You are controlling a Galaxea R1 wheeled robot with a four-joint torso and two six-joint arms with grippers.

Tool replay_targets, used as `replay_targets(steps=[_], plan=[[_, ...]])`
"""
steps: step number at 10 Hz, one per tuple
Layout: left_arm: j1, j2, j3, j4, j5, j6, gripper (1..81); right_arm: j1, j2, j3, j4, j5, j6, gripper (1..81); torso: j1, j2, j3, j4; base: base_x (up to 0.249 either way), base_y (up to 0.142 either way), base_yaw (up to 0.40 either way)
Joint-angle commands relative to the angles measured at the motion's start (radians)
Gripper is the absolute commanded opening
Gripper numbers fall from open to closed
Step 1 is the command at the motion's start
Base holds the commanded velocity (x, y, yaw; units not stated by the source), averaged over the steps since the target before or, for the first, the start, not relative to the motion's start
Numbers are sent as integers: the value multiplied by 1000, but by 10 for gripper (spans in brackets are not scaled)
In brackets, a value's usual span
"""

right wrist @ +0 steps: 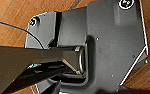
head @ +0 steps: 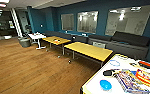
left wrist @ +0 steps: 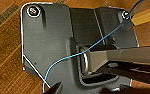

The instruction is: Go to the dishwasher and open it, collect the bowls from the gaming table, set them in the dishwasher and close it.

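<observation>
A bright blue bowl [head: 105, 85] sits on the glossy white top of the yellow-rimmed gaming table [head: 96, 82], at the near right of the lounge. Just right of the bowl lie colourful game boxes [head: 138, 80], with a dark object [head: 108, 72] just beyond it. Farther left, two yellow-topped benches [head: 88, 50] stand on the wooden floor [head: 28, 67] before a long dark sofa [head: 126, 42] against the blue wall. Whether either gripper is spread or closed cannot be told.
</observation>
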Motion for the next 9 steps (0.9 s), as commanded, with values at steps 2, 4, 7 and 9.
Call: replay_targets(steps=[2, 4, 7, 9], plan=[[-32, -4, 4, 8, 54, 5, 811, 39, -3, 5, -14, -55, -5, 811, 0, 0, 0, 0, 92, 0, 0], [-32, -2, 4, 8, 59, 5, 811, 40, -3, 5, -17, -55, -3, 811, 1, 0, 0, 0, 0, 0, 0], [-32, -2, 4, 8, 61, 5, 811, 40, -3, 5, -17, -55, -5, 811, 0, 0, 0, 0, 0, 0, 0], [-32, -2, 6, 10, 61, 5, 811, 39, -1, 2, -17, -55, -3, 811, 0, 0, 0, 0, 0, 0, 0]])
